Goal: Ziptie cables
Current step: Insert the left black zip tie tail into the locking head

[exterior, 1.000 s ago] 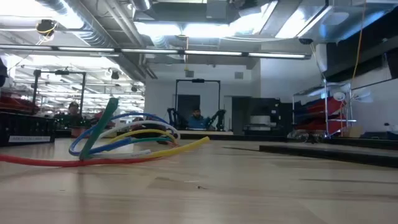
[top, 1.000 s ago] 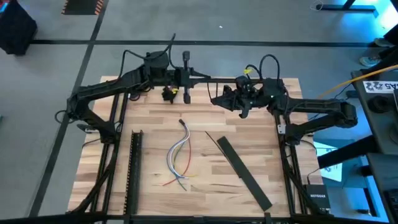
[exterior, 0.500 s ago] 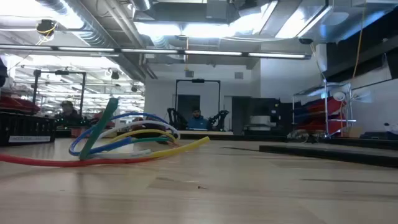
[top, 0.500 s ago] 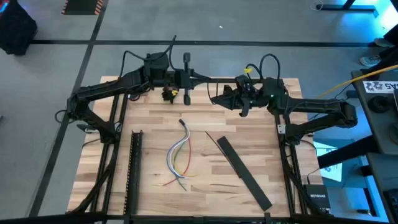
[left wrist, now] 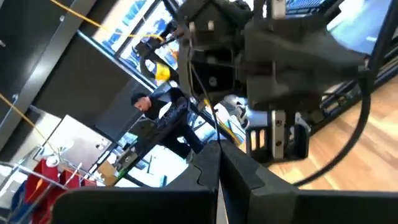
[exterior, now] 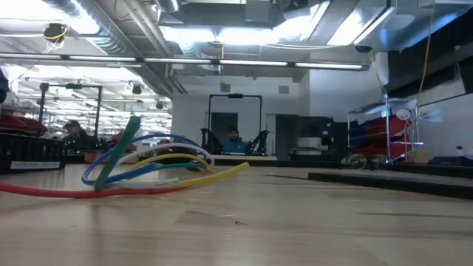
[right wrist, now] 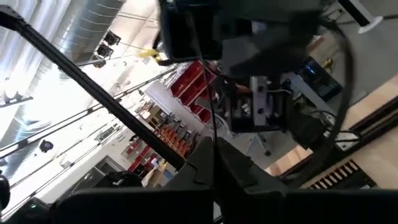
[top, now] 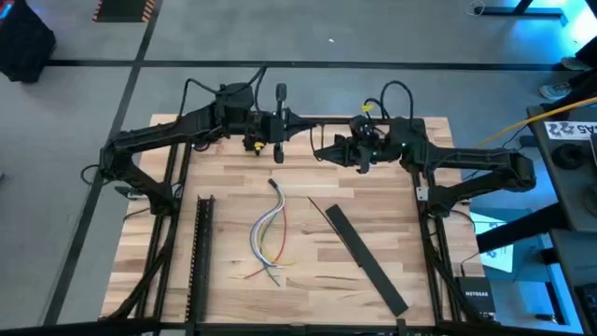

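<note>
While both grippers, left (top: 279, 149) and right (top: 322, 149), hover clenched on a thin black zip tie at the bench's (top: 224, 299) far edge, your cables (top: 269, 233) lie untouched; reach for them next.

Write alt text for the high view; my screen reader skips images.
A loose bundle of cables lies mid-table, untouched. Both arms meet at the far edge, left pincer facing right pincer. A long flat black bar lies right of the cables.
</note>
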